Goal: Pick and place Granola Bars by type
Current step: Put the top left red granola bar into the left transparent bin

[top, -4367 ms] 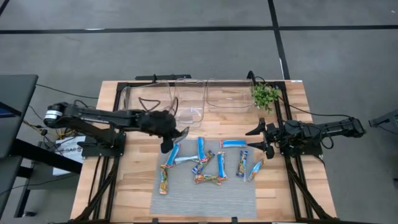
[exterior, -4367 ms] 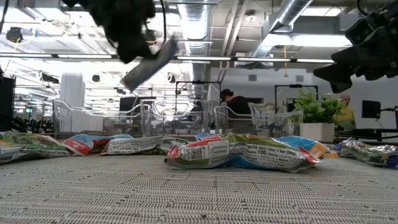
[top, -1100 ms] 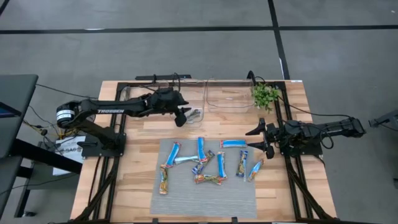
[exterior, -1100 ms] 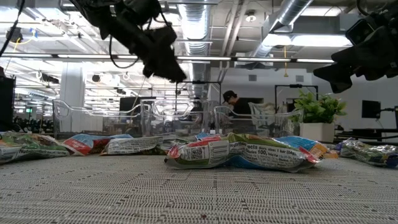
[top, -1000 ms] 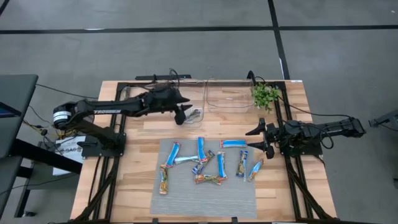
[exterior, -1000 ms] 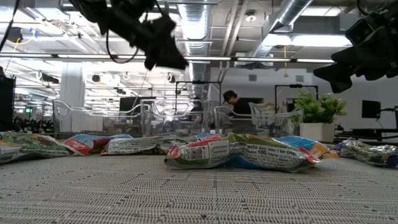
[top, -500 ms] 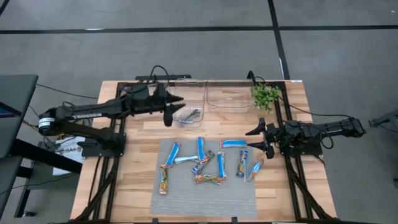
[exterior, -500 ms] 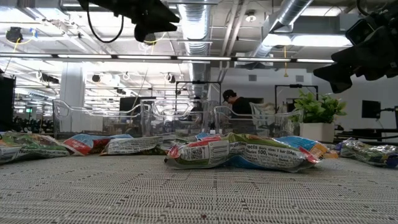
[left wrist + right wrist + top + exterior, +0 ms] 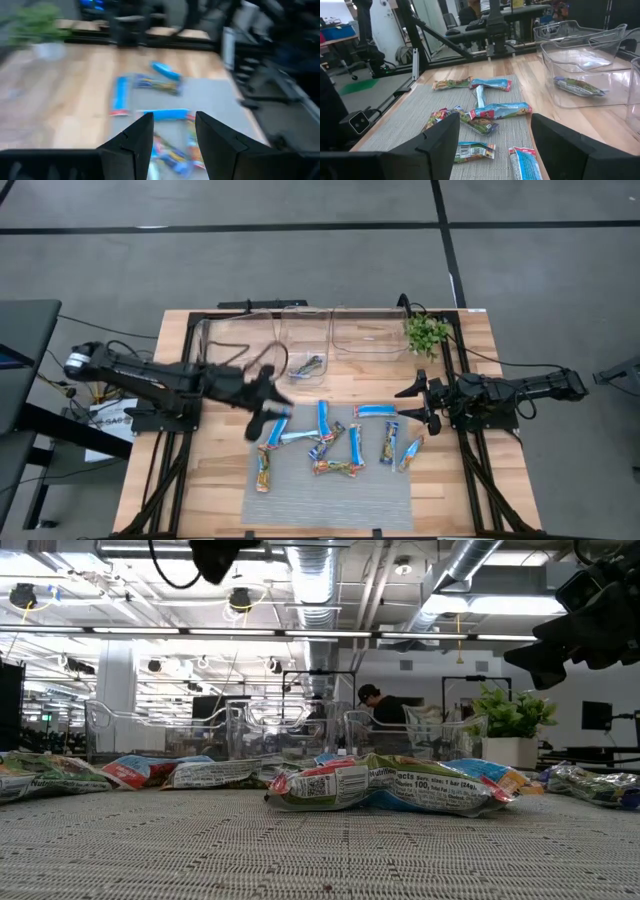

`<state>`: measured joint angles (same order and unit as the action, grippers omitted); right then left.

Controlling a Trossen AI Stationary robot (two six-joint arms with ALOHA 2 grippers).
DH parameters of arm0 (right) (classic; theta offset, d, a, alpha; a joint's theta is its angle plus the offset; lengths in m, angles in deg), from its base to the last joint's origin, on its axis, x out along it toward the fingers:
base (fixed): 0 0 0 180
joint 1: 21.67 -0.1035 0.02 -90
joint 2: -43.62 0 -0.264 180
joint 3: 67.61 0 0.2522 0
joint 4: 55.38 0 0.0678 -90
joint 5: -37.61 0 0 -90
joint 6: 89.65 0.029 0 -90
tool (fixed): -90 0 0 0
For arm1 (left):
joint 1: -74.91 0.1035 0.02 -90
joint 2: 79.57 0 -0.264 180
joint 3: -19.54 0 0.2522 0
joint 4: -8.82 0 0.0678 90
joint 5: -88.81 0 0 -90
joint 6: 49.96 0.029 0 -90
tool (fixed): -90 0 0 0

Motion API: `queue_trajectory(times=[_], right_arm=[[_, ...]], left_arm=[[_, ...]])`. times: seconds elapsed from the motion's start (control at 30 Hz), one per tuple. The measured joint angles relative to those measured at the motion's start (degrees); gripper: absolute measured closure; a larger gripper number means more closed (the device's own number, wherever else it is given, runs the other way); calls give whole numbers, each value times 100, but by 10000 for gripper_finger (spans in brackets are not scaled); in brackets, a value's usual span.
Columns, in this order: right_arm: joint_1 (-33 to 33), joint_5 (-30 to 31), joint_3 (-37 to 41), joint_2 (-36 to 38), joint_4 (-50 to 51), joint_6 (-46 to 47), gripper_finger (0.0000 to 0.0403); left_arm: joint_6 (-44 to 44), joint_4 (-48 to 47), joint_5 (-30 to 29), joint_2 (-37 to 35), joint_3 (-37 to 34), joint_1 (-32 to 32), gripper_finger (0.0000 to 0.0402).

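Observation:
Several granola bars, blue, blue-and-yellow and brownish, lie flat and scattered on the grey mat [image 9: 330,495], among them a blue one [image 9: 324,418] and a blue-and-yellow one [image 9: 277,428]. One brownish bar [image 9: 308,365] lies on the floor of the middle clear bin [image 9: 300,330]. My left gripper [image 9: 262,412] hovers open above the mat's far left corner, nothing between its fingers [image 9: 137,142]. My right gripper [image 9: 420,402] waits open at the mat's right side, above the table.
Three clear bins stand in a row along the far edge, the left one [image 9: 235,340] and the right one [image 9: 368,335] beside the middle one. A small green plant [image 9: 427,332] stands at the far right. Bare wood borders the mat on the left [image 9: 215,470].
My left gripper has swung away from the middle bin, first toward the table's left, then toward the near edge, ending over the mat's far left corner. It has partly opened. The brownish bar has gone into the middle bin.

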<state>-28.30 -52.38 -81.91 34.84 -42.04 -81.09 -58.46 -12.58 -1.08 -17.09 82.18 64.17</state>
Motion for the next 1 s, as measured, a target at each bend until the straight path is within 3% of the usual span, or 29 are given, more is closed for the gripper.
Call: queue_trajectory(times=[0.2,0.37,0.5,0.73,0.87,1.0], right_arm=[[-1,-1,0,1,2,0,163],[0,-1,-2,2,1,0,163],[-2,-2,-2,2,0,0,163],[-1,-1,-2,1,0,2,163],[-1,0,-2,0,-2,1,163],[0,0,-2,0,-3,0,163]], left_arm=[[-405,-21,10,0,0,-852,263],[-755,-155,-59,0,0,-936,263],[-1170,-585,-516,0,0,-936,263],[-3301,-2009,-1571,209,2,-918,263],[-4607,-2749,-1450,628,-3,-916,263],[-5136,-2886,-1098,1231,-2,-910,263]])
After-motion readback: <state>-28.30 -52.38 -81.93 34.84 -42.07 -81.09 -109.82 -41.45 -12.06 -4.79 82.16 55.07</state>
